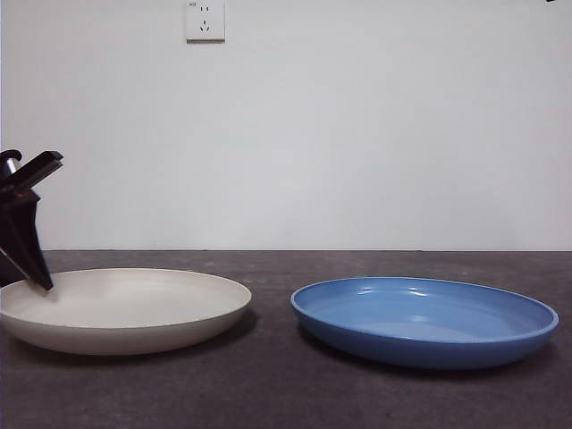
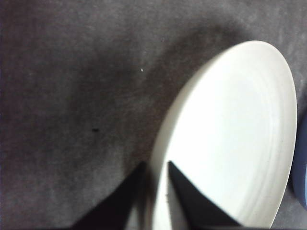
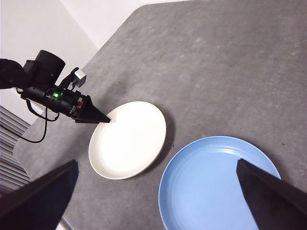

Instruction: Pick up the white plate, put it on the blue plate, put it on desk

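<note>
The white plate lies flat on the desk at the left. Its far-left rim sits between the two jaws of my left gripper, which are closed narrowly on it, one jaw inside the plate and one outside. The blue plate rests on the desk to the right, a small gap apart from the white one. My right gripper hangs high above both plates, open wide and holding nothing.
A wall socket sits on the white wall behind the desk. The desk's edge and cables of the left arm lie just beyond the white plate. Bare desk stretches behind the plates.
</note>
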`<state>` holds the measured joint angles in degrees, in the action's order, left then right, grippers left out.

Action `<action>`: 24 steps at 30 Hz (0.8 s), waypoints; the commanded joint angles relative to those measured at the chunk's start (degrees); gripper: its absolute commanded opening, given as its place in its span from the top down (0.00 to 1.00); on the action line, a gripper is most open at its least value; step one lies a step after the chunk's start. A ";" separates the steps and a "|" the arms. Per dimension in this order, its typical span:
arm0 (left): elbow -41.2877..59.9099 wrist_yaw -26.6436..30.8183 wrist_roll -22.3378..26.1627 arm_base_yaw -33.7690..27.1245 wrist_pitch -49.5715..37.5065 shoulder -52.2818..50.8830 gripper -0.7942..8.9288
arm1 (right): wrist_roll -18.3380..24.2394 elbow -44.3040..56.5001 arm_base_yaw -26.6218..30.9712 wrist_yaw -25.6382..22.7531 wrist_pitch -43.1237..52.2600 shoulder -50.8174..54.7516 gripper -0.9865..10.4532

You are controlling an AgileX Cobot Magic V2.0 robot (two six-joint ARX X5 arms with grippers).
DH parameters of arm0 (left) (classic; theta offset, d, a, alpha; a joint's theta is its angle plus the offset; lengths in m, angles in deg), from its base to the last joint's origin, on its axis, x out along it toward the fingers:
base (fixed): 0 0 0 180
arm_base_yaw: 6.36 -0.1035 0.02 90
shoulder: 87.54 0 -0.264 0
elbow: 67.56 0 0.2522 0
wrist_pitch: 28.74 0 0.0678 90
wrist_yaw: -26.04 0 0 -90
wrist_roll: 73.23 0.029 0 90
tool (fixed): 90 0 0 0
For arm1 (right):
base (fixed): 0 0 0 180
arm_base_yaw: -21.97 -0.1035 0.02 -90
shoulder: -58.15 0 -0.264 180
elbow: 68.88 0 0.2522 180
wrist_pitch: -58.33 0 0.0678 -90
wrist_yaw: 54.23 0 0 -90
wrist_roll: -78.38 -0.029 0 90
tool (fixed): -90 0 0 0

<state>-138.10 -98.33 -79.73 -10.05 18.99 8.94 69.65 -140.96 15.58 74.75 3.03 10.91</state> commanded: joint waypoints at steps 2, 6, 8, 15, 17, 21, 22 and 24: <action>-0.94 0.07 1.05 -0.11 -0.90 1.40 0.90 | 0.83 -1.03 -0.22 0.02 0.31 -0.22 0.39; -1.05 0.07 0.15 -0.11 -1.77 1.38 0.90 | 0.85 -1.03 -0.22 -0.02 0.33 -0.22 0.39; -1.53 0.04 -1.49 -0.02 -1.84 1.36 0.90 | 0.83 -1.03 -0.20 -0.37 0.24 -0.20 0.39; -5.88 0.02 -4.31 4.39 0.85 1.29 0.90 | 0.63 -1.05 0.31 -5.03 -4.94 0.87 0.39; -7.58 0.04 -5.11 6.60 2.25 1.29 0.90 | 0.87 -1.05 0.31 -5.40 -6.34 1.55 0.39; -11.93 0.24 -5.68 11.74 5.11 1.33 0.90 | 2.58 -1.05 0.31 -7.17 -8.55 4.09 0.39; -13.05 0.59 -6.01 12.98 5.60 1.38 0.90 | 2.82 -1.05 0.31 -7.72 -8.94 4.87 0.39; -15.80 2.78 -6.62 15.89 6.80 1.51 0.90 | 3.23 -1.05 0.31 -8.09 -9.64 6.71 0.39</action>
<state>-151.63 -96.25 -85.35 4.75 25.70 9.16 71.53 -140.96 15.98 66.84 -6.79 17.33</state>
